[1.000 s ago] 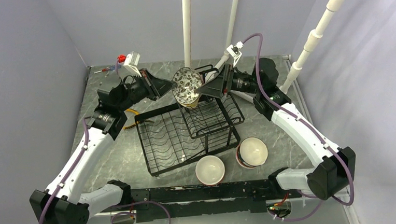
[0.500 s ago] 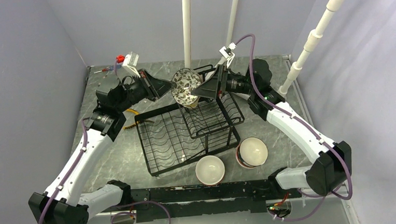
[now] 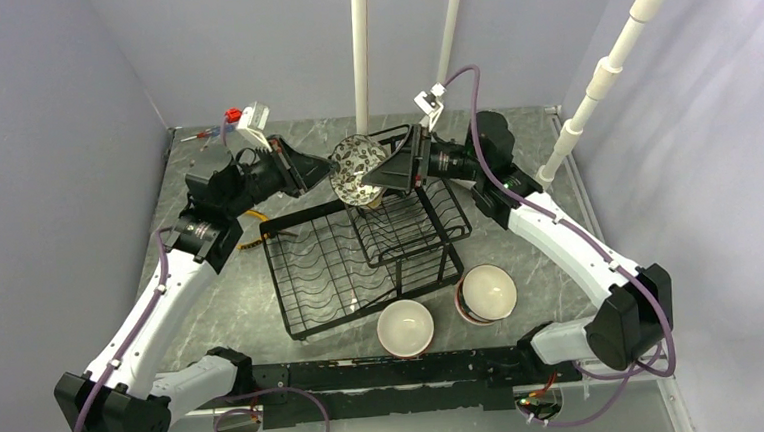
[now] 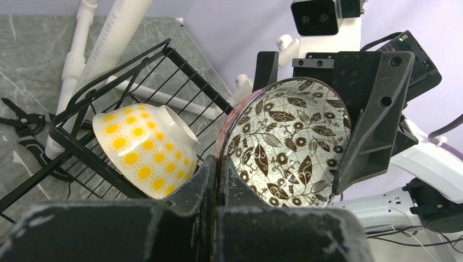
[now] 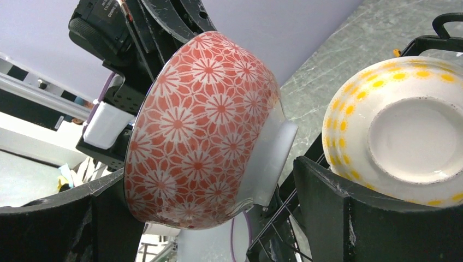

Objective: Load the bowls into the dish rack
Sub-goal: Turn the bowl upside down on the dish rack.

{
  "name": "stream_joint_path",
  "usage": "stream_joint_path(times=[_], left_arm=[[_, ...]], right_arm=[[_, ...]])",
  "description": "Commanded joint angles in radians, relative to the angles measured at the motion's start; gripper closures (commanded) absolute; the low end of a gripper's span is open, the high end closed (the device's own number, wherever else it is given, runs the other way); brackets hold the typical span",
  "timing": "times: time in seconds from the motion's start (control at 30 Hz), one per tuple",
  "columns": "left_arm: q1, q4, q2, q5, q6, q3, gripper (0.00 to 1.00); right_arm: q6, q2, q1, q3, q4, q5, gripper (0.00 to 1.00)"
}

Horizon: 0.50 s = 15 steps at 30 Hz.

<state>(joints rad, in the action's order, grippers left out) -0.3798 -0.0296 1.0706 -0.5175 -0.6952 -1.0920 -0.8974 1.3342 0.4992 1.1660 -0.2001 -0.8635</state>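
Observation:
My left gripper (image 3: 329,166) is shut on the rim of a bowl (image 3: 357,168), holding it on edge above the dish rack (image 3: 333,269). This bowl has brown leaves inside (image 4: 289,144) and red-and-white flowers outside (image 5: 202,131). My right gripper (image 3: 384,175) is open, one finger (image 4: 377,114) on each side of that bowl, and a gap shows at the bowl's foot. A yellow dotted bowl (image 4: 143,146) leans in the rack's upper wire basket (image 3: 413,209). A white bowl (image 3: 405,327) and a stack of bowls (image 3: 487,293) stand on the table in front of the rack.
Two white poles (image 3: 360,47) rise behind the rack and a third (image 3: 609,62) at the right. Black pliers (image 4: 22,123) lie on the marble table behind the rack. Yellow-handled pliers lie at the rack's left corner.
My right arm has moved left, bringing its open jaws further around the held bowl. The left gripper and the bowl have barely moved.

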Motion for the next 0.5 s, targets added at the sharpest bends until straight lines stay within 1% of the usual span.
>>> stream_joint_path(times=[0.0, 0.1, 0.13, 0.23, 0.3, 0.37, 0.47], left_arm=[[-0.002, 0.060, -0.019, -0.032, 0.008, -0.031, 0.97], [-0.002, 0.036, -0.011, -0.030, 0.024, -0.043, 0.97], [-0.002, 0.032, -0.012, -0.027, 0.029, -0.045, 0.97], [-0.002, 0.032, -0.014, -0.017, 0.040, -0.041, 0.97], [-0.002, 0.034, -0.014, -0.018, 0.036, -0.037, 0.97], [-0.002, 0.043, -0.009, -0.025, 0.032, -0.038, 0.97], [-0.001, 0.047, 0.008, -0.040, 0.029, -0.047, 0.97]], right_arm=[[0.030, -0.004, 0.005, 0.053, 0.024, 0.036, 0.04], [0.045, 0.000, 0.004, 0.063, 0.050, 0.052, 0.08], [0.048, 0.004, 0.004, 0.066, 0.060, 0.056, 0.12], [0.058, 0.015, 0.004, 0.077, 0.082, 0.054, 0.21], [0.068, 0.019, 0.004, 0.085, 0.097, 0.056, 0.29], [0.076, 0.017, 0.004, 0.089, 0.107, 0.063, 0.34], [0.085, 0.012, 0.005, 0.089, 0.115, 0.073, 0.48]])
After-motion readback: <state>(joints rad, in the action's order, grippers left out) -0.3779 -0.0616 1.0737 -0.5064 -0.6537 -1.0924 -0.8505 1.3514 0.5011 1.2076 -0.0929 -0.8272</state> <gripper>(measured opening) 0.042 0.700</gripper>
